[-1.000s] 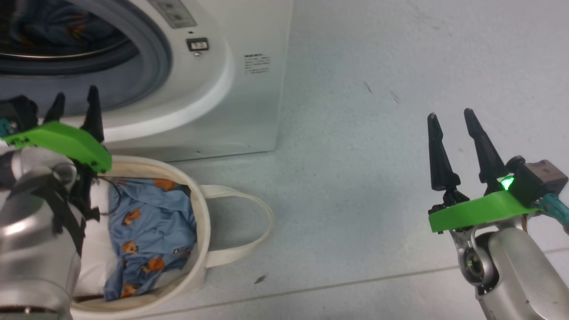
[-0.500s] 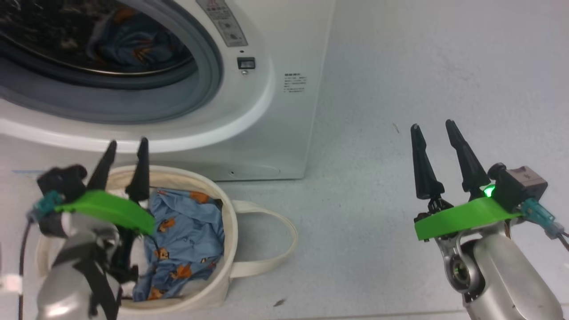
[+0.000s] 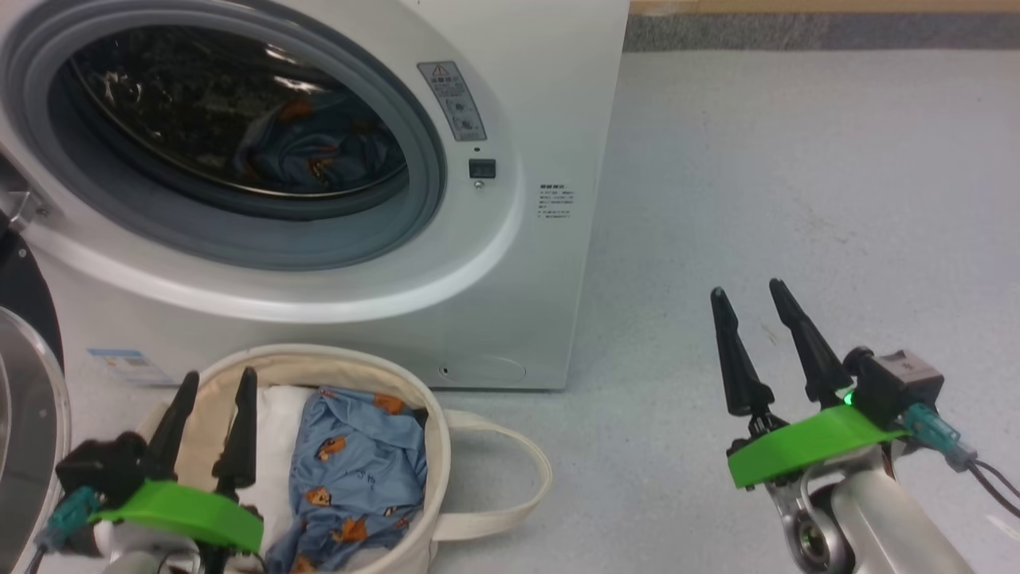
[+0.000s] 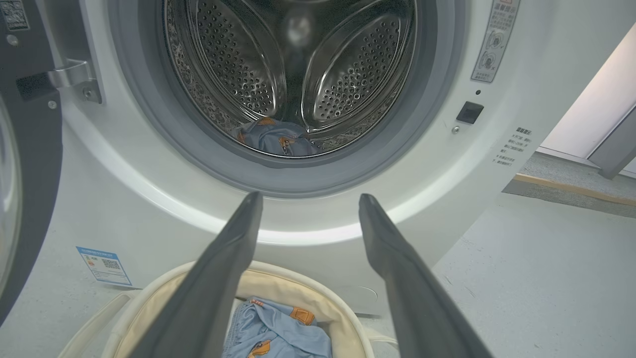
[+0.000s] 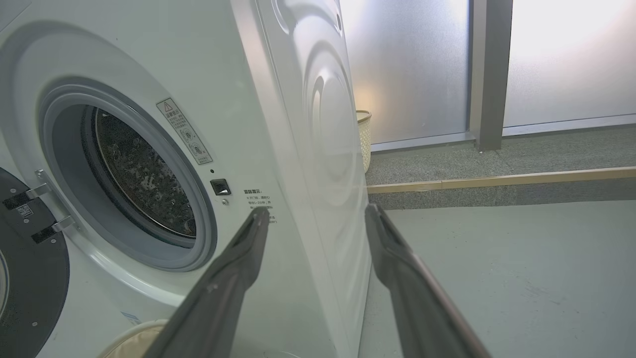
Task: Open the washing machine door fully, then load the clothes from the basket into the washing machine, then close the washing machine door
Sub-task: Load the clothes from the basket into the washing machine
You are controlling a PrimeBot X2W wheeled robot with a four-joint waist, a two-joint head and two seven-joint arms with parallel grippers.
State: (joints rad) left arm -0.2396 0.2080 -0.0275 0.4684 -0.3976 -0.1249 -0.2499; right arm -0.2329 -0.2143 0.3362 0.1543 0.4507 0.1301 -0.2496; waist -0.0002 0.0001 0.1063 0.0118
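Observation:
The washing machine (image 3: 526, 104) stands with its steel drum (image 4: 343, 74) exposed. Its door (image 3: 20, 399) is swung open at the left, black rim and glass in view. One piece of the blue, bear-printed clothes (image 3: 319, 151) lies inside the drum. More clothes (image 3: 358, 462) lie in the cream basket (image 3: 434, 446) on the floor in front of the machine. My left gripper (image 3: 219, 379) hovers open and empty over the basket's near left side, pointing at the drum. My right gripper (image 3: 746, 291) is open and empty above the floor, right of the machine.
A plain white pad (image 3: 275, 430) lies in the basket beside the clothes. The basket's loop handle (image 3: 526, 478) rests on the grey floor (image 3: 797, 199). A blue label (image 4: 104, 266) marks the machine's lower left corner. A pale woven bin (image 5: 364, 134) stands behind the machine.
The head camera has shifted, so more of the machine and the door's edge show. My left gripper has risen, still empty, over the basket. The right gripper has also shifted and risen a little.

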